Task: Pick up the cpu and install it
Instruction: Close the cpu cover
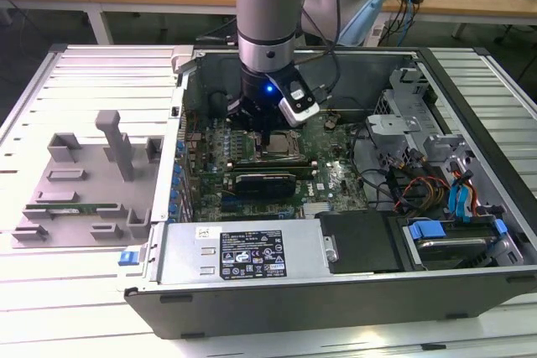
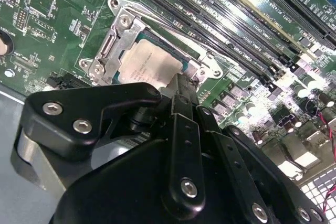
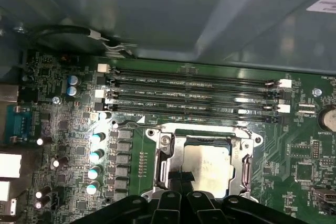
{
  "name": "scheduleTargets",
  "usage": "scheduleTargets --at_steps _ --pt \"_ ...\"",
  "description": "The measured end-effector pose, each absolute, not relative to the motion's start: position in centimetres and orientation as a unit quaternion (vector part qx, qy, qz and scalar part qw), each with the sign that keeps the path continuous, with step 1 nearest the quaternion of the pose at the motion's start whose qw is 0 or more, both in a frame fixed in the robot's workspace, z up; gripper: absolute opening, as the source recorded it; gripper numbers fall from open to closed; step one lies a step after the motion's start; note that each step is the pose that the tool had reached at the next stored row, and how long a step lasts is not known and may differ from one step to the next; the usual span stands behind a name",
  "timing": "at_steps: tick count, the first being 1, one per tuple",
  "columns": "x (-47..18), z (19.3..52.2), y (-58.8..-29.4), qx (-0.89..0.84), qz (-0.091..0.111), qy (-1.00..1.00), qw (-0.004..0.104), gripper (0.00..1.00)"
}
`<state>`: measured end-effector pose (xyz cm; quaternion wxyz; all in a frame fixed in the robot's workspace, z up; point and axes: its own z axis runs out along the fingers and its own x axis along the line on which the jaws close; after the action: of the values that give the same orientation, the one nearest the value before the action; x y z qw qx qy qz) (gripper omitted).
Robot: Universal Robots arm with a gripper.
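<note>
white slatted table (image 1: 84,291) carries an open computer case (image 1: 336,295); inside, the cpu (image 3: 210,161) lies in the socket (image 3: 164,156), gripper (image 3: 181,178) at the socket's edge, closed.

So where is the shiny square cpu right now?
In both wrist views the cpu lies in the metal socket frame on the green board, next to the long black memory slots, right under the claw.
</note>
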<state>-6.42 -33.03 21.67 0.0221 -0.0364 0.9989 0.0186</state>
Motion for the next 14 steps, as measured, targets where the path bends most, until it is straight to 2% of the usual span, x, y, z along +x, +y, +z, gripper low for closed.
scheduleTargets --at_steps 8,14 --pt "-6.66 21.20 -33.00 -0.038 0.019 0.999 0.022 0.11" --pt "-6.93 20.94 -32.33 -0.045 0.018 0.998 0.028 0.11"
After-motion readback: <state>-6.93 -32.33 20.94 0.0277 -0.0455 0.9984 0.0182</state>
